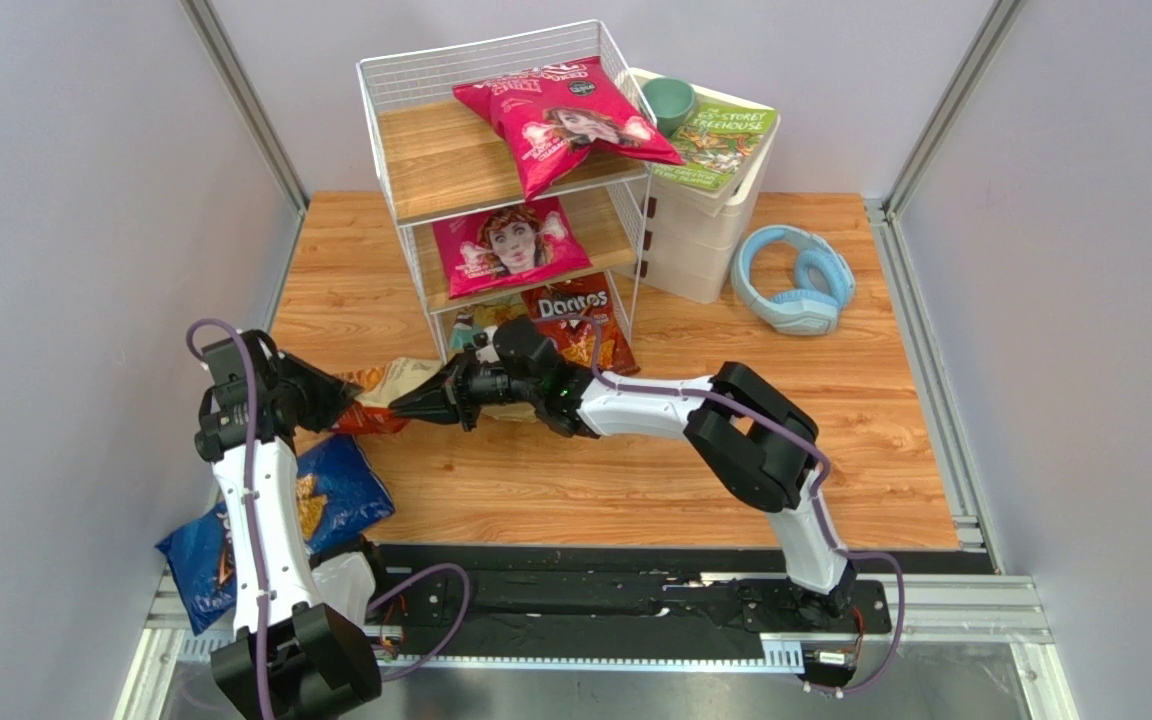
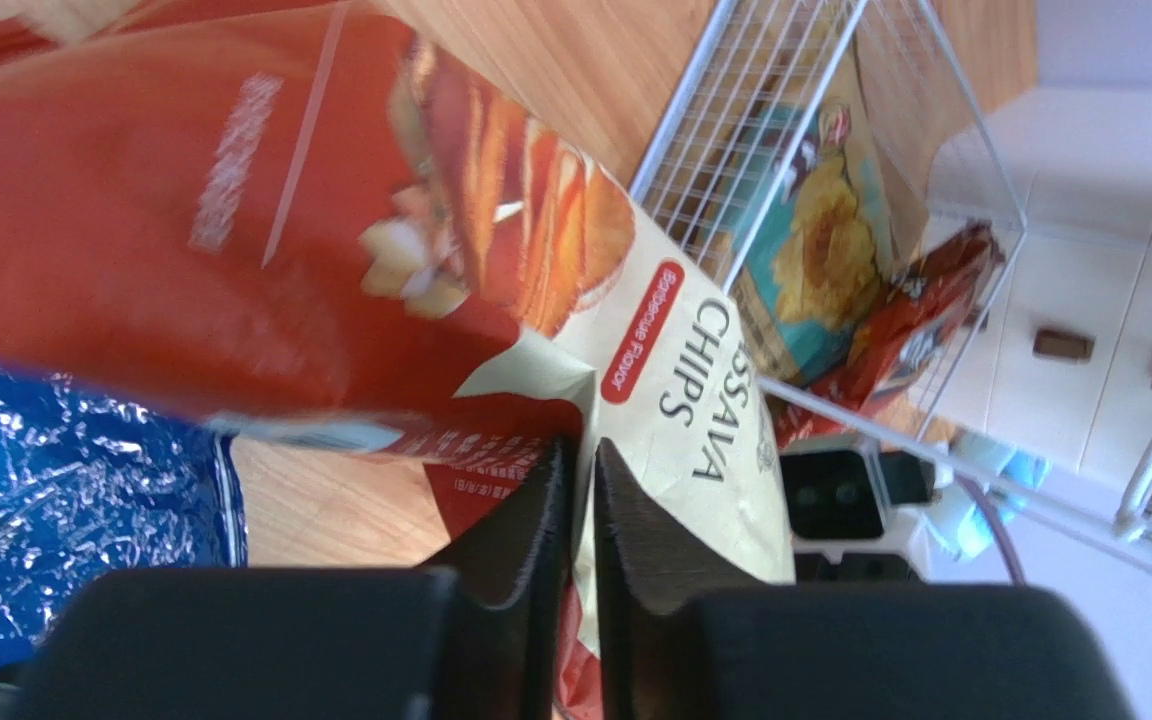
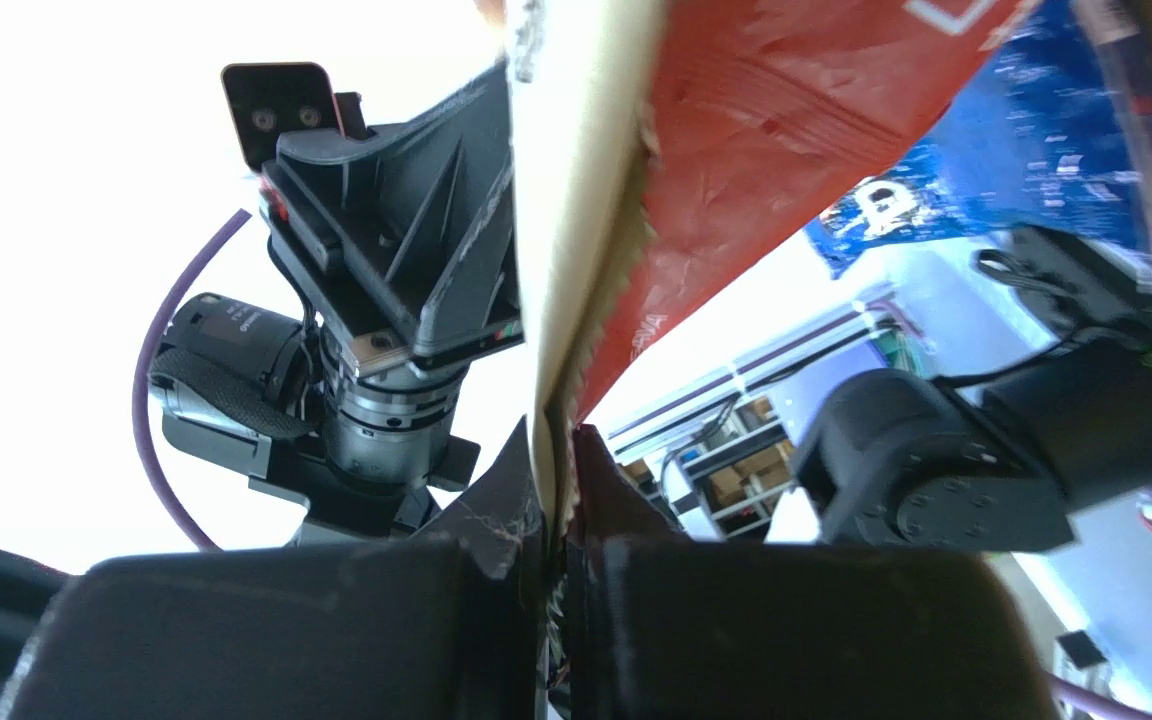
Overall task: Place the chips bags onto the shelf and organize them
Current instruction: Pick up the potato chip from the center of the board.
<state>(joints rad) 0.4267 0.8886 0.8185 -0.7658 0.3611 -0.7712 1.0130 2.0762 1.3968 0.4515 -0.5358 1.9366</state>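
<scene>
At 6 o'clock the right pincer (image 3: 555, 450) has its two dark fingers pressed together on the crimped edge of the orange-and-cream bag (image 3: 778, 135). The bag rises from there toward 12 o'clock, its cream face turned to 9 o'clock and its orange-red face to 3 o'clock. At 10 o'clock the black left pincer (image 3: 485, 210) sits against the cream face, with a purple cable (image 3: 162, 390) looping beside its wrist. A blue bag (image 3: 1048, 150) shows at 2 o'clock. A black arm joint (image 3: 973, 450) sits at 4 o'clock.

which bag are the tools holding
The orange-and-cream bag, pinched by left tool and right tool; the blue bag lies loose, others sit on the shelf.
</scene>
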